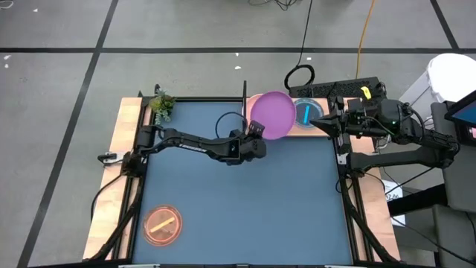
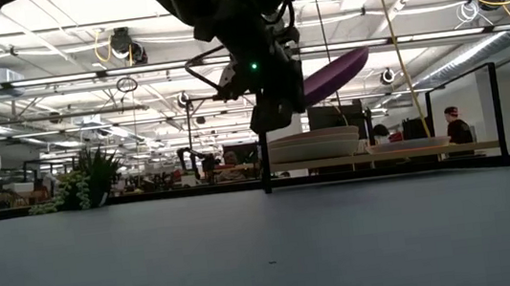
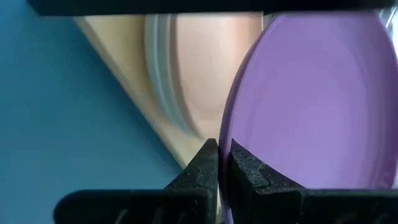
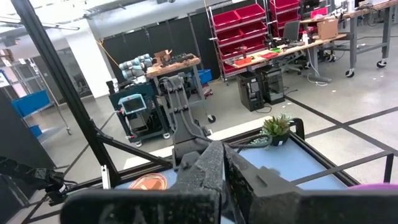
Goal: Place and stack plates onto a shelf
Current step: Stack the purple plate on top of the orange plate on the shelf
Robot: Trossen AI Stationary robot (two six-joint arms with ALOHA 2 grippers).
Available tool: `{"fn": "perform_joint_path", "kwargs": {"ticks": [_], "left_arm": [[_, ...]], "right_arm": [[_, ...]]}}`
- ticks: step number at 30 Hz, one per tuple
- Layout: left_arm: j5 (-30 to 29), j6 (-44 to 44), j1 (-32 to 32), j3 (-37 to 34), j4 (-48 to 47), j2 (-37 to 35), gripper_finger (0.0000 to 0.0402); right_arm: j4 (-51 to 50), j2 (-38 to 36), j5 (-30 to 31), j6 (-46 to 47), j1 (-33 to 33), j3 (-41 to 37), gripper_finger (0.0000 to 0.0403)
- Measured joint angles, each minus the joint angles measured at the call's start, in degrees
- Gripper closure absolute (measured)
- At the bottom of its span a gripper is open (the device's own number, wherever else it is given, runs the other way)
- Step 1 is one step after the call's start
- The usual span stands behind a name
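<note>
A: The left gripper [image 3: 219,163] has its jaws pinched tight on the rim of the purple plate [image 1: 272,115], nothing more than an edge grip. The plate sticks out ahead of the jaws, tilted, up in the air over the shelf [image 2: 486,144].

B: And below it?

A: A stack of larger plates [image 2: 314,144] already sits on the shelf, under and just beyond the jaws (the left wrist view shows a pinkish one beside the purple rim). A small dish with a cyan look [image 1: 306,112] lies on the shelf off to the far side of the held plate.

B: So what could go wrong?

A: I'd judge the thin rim hold is the weak point: the plate could pivot or slip between the jaws. Released while tilted, it may land off-centre and slide off the stack, or nudge the dish.

B: The other arm?

A: The right gripper [image 4: 224,168] waits with jaws closed and empty, off by the shelf's end. The orange dish [image 1: 163,225] lies well behind the left jaws on the surface [image 1: 245,208].
</note>
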Motion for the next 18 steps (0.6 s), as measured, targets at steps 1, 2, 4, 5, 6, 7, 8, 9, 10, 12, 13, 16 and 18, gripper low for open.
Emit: {"fn": "perform_joint_path", "kwargs": {"ticks": [1, 2, 4, 5, 6, 7, 8, 9, 10, 12, 13, 16, 18], "left_arm": [[0.0, -0.6, 0.3, 0.0, 0.0, 0.0, 0.0384], [0.0, -0.9, 0.7, 0.0, 0.0, 0.0, 0.0381], [0.4, -0.6, 1.4, 0.0, 0.1, 0.0, 0.0377], [0.9, -0.4, 1.9, 0.0, 0.1, 0.0, 0.0376], [1.4, -0.2, 2.2, 0.0, 0.2, 0.0, 0.0375], [1.7, -0.2, 2.4, 0.0, 0.2, 0.0, 0.0375], [1.9, -0.2, 2.7, 0.0, 0.1, 0.0, 0.0374], [2.0, -0.2, 2.9, 0.0, 0.1, 0.0, 0.0373], [2.1, -0.2, 3.1, 0.0, 0.1, 0.0, 0.0373], [2.4, -0.2, 3.6, 0.0, 0.1, 0.0, 0.0372], [3.0, -0.1, 3.9, 0.0, 0.1, 0.0, 0.0372], [4.7, 0.5, 4.9, 0.0, 0.1, -0.1, 0.0371], [5.0, 0.7, 5.3, 0.0, -0.1, -0.1, 0.037]], "right_arm": [[0.0, 0.0, 0.0, 0.0, 0.0, 0.0, 0.0403], [0.0, 0.0, 0.0, 0.0, 0.0, 0.0, 0.0403], [-0.1, 0.0, 0.0, 0.0, 0.0, 0.0, 0.0403], [-0.1, 0.0, 0.0, 0.0, 0.0, 0.0, 0.0403], [-0.1, 0.0, 0.0, 0.1, 0.0, 0.0, 0.0403], [0.0, 0.0, 0.0, 0.4, 0.0, 0.0, 0.0403], [0.0, 0.0, 0.0, 0.7, 0.0, 0.0, 0.0403], [-0.1, 0.1, 0.0, 1.2, 0.0, 0.0, 0.0403], [0.0, 0.1, 0.0, 1.3, 0.0, 0.0, 0.0403], [0.0, 0.1, 0.0, 1.4, 0.0, 0.0, 0.0403], [0.0, 0.1, 0.0, 1.5, 0.0, 0.0, 0.0403], [0.0, 0.1, 0.0, 1.5, 0.0, 0.0, 0.0403], [0.0, 0.1, 0.0, 1.5, 0.0, 0.0, 0.0403]]}}
